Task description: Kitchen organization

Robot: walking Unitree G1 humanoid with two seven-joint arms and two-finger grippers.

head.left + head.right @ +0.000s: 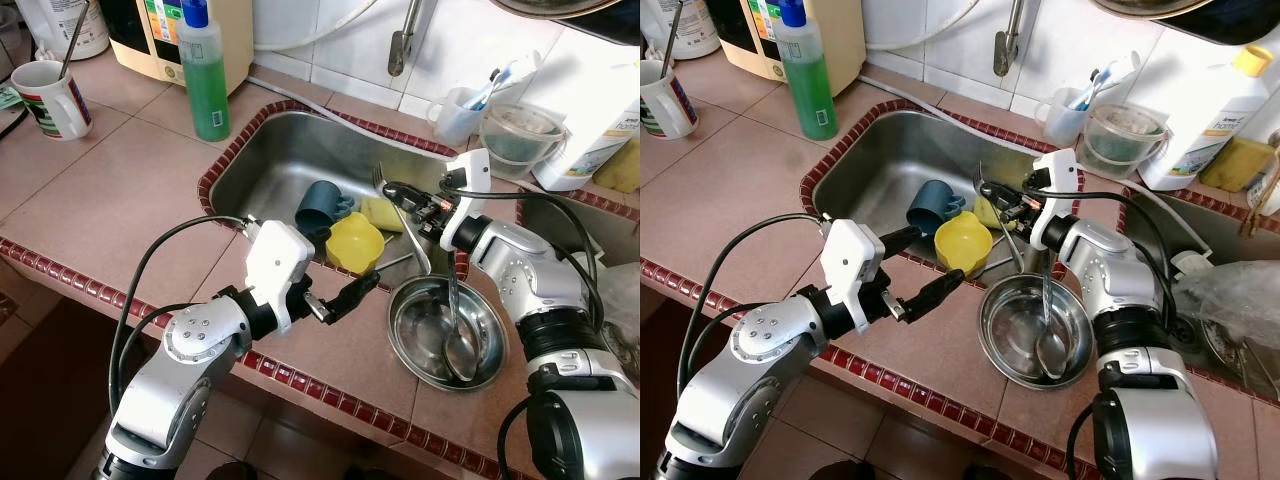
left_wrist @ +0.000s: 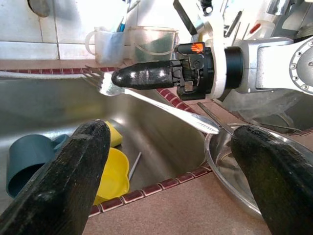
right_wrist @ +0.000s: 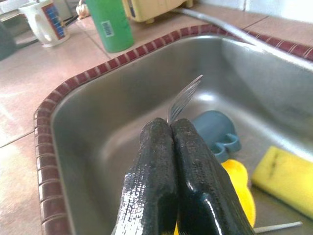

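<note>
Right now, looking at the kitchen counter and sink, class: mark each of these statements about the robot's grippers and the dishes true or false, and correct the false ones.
1. The right gripper is shut on a fork. True.
2. The left gripper grips the yellow cup. False: it is open, holding nothing, above the counter edge.
3. A spoon lies in the metal bowl. True.
4. The blue mug stands on the counter. False: it lies in the sink.
5. The green bottle stands upright. True.
</note>
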